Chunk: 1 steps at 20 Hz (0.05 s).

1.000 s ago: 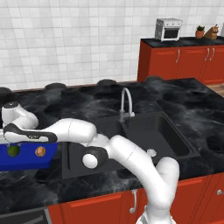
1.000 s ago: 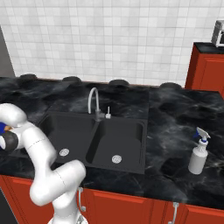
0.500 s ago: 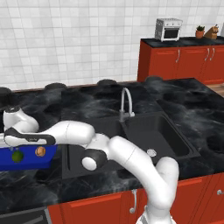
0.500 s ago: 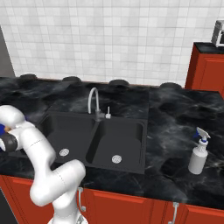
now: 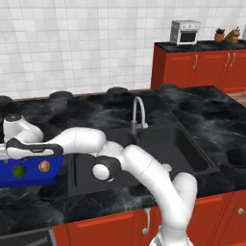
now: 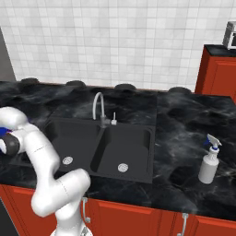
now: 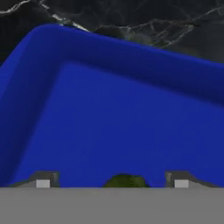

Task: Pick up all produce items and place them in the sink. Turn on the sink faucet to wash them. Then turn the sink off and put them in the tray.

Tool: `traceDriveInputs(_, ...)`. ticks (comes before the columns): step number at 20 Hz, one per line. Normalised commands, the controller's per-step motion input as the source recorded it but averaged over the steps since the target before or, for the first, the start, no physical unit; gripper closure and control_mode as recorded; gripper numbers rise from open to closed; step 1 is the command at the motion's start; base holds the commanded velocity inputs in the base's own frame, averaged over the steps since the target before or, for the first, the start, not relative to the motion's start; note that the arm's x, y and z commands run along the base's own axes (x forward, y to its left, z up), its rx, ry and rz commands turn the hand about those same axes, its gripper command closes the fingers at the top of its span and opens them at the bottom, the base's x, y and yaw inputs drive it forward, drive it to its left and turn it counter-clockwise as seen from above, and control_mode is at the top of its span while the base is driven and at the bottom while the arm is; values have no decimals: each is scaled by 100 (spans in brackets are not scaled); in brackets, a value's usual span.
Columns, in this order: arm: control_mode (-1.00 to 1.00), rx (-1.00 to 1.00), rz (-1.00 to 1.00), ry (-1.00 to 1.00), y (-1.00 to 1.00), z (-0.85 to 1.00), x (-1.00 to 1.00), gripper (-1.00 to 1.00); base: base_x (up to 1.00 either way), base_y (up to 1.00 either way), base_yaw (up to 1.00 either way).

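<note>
In the hand view the gripper (image 7: 112,181) hangs low over the floor of the blue tray (image 7: 131,118), its two finger tips (image 7: 43,180) set wide apart, and the dark green ball (image 7: 126,180) peeks up between them at the bottom edge, free of either pad as far as the view lets me tell. Half a second ago the jaws were pressed together, so the spread is fresh, and I judge it to be the release of the green item into the tray. From the left base view the tray (image 5: 29,178) sits on the black counter at the near left, just left of the sink (image 5: 144,153), with the green ball (image 5: 19,170) and the tan-brown lumpy piece (image 5: 43,166) lying side by side inside it, near each other but apart. The arm reaches across the left basin to hover over them, much as it did a second ago. Farther back the silver faucet (image 5: 137,113) stands behind the divider between the basins; no water shows at its spout, and both basins look empty. With both produce items in the tray and the faucet apparently off, the task seems to be at its last step, with only the hand's withdrawal left.
</note>
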Motion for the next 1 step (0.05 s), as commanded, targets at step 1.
traceDriveInputs(1, -100, -2, 0, -5, 0, 40, 0, -100, 0, 0, 0)
